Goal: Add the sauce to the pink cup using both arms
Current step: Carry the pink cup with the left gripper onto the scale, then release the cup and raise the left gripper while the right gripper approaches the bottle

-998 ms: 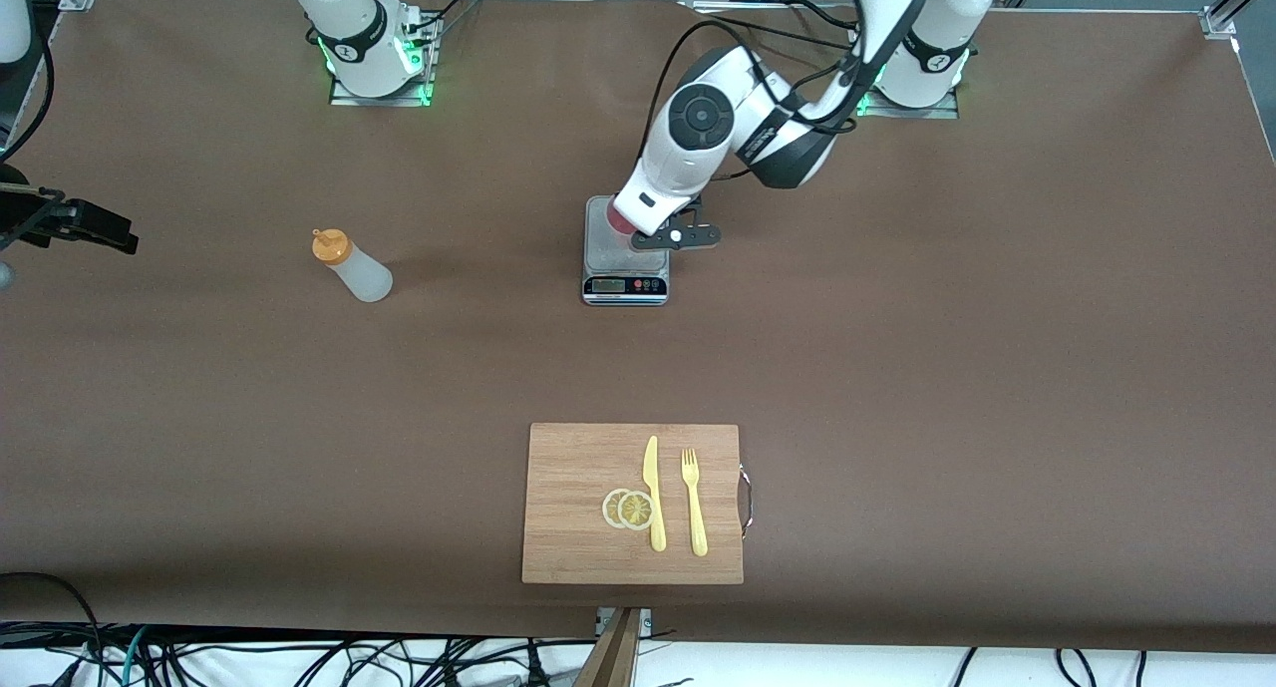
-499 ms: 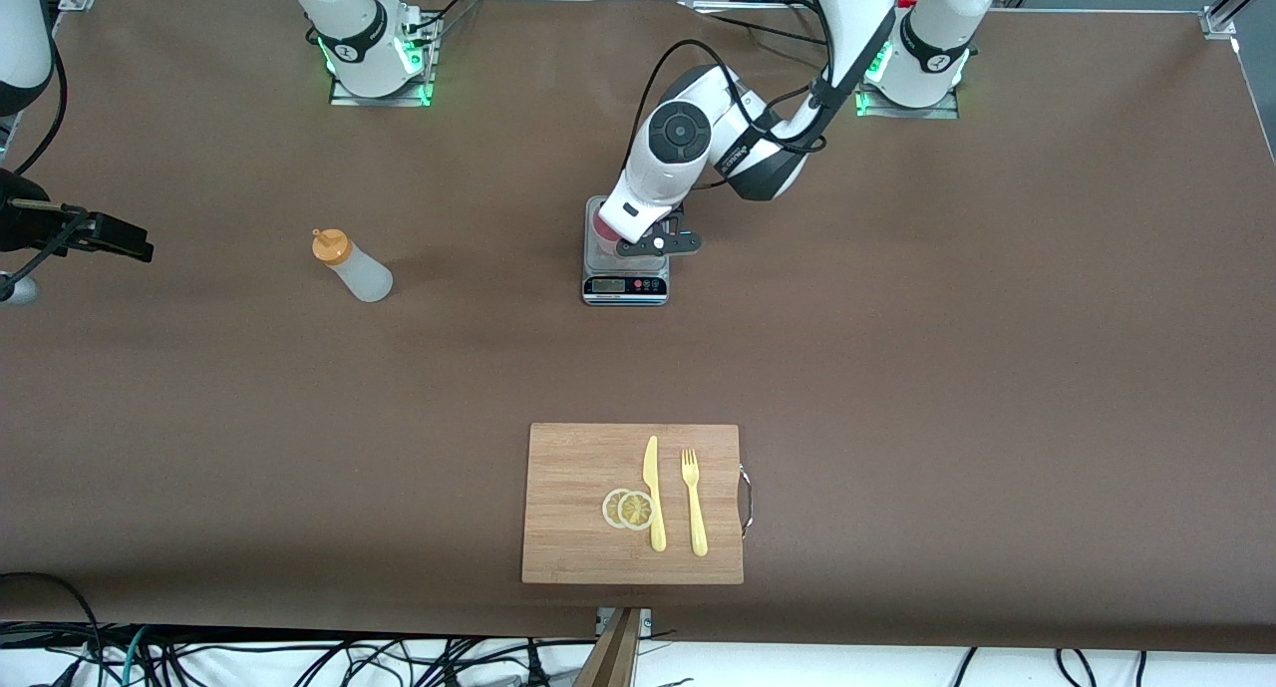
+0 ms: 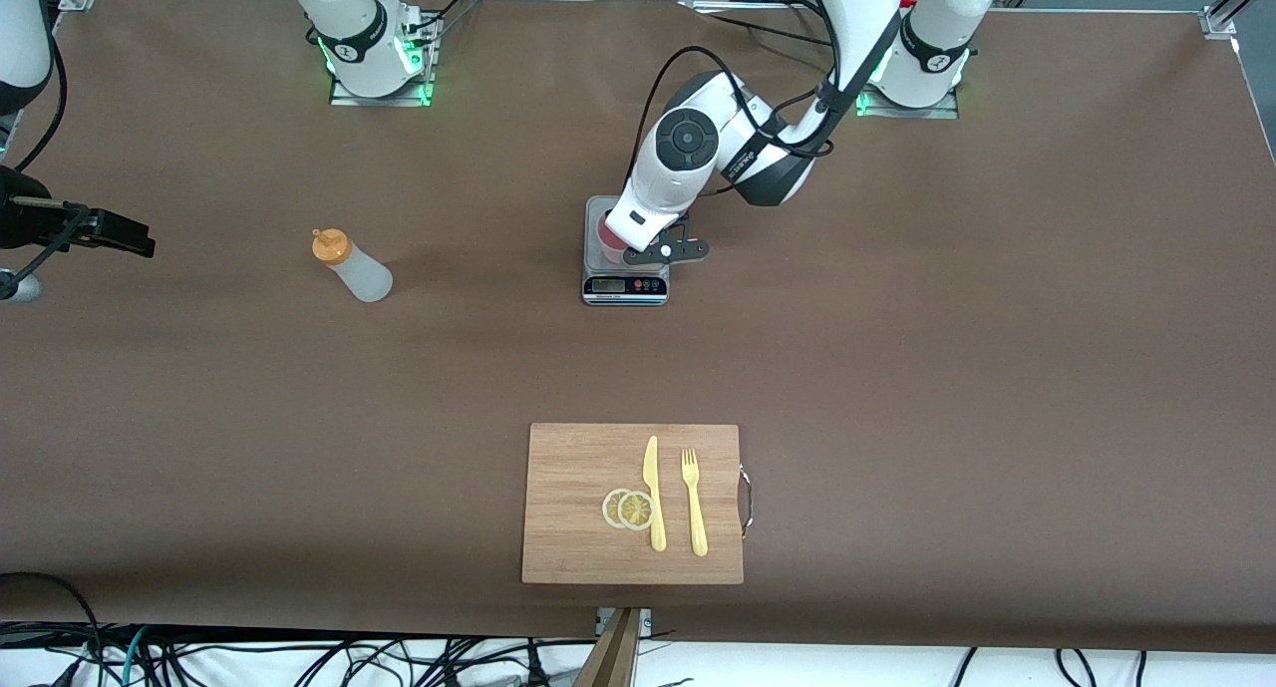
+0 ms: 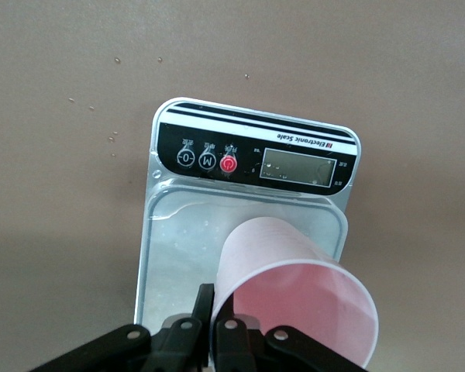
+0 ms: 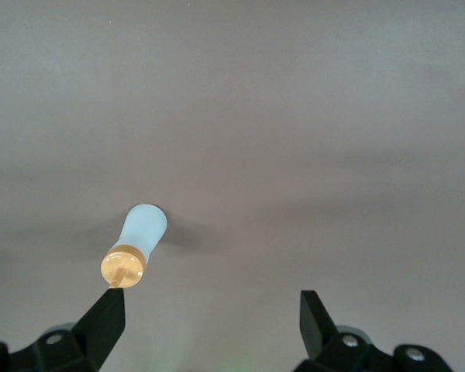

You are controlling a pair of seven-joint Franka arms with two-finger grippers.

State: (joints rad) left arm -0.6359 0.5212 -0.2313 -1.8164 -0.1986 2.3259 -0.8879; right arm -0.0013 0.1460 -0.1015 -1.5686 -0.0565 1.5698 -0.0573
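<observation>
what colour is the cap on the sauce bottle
Orange, on the sauce bottle; it shows best in the right wrist view.

Scale (image 3: 626,273); cutting board (image 3: 578,468): knife (image 3: 653,493), fork (image 3: 694,503), lemon slices (image 3: 627,509).

A: Front view: pink cup (image 3: 609,240) mostly covered by left arm's wrist, only a sliver of pink showing. Left gripper (image 3: 638,251) fingertips hidden there too.

B: Same for scale (image 3: 625,286), platform half masked. Display digits too small to read.

A: Left wrist view: cup rim (image 4: 294,306) cut off at frame edge, scale's lower end too. Display blank or illegible, can't tell.

B: Right gripper (image 3: 120,236) clipped at edge of front view, arm mostly out of frame. Right wrist view: only finger ends (image 5: 108,318) visible, sauce (image 5: 136,244) level unreadable.
</observation>
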